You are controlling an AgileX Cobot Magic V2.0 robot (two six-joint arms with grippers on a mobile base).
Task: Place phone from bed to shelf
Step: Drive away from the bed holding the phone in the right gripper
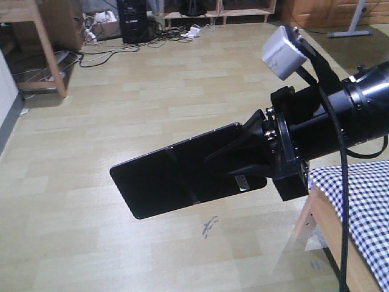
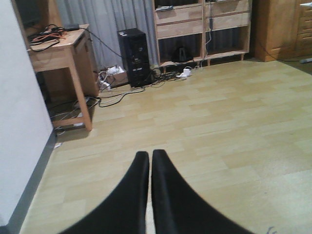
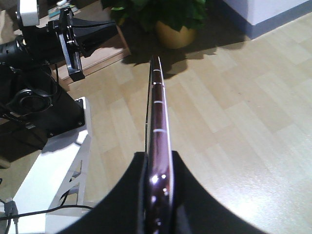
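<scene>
The phone point(image 1: 182, 173), a glossy black slab with a centre crease and a small white sticker, hangs in the air over the wooden floor, left of the bed point(image 1: 361, 201) with its checked cover. My right gripper point(image 1: 234, 155) is shut on the phone's right end. In the right wrist view the phone point(image 3: 157, 97) is edge-on, its pinkish rim clamped between the two fingers of my right gripper point(image 3: 158, 157). My left gripper point(image 2: 150, 155) is shut with nothing in it, pointing across the floor at the light wooden shelf point(image 2: 195, 27) by the far wall. The shelf's lower boards point(image 1: 243, 11) show at the top of the front view.
A wooden table point(image 2: 63, 48) stands at the left by a white wall. A black computer tower point(image 2: 134, 56) and loose cables point(image 2: 117, 95) lie on the floor near the shelf. A potted plant point(image 3: 175, 31) and the robot's white base point(image 3: 53, 170) appear in the right wrist view.
</scene>
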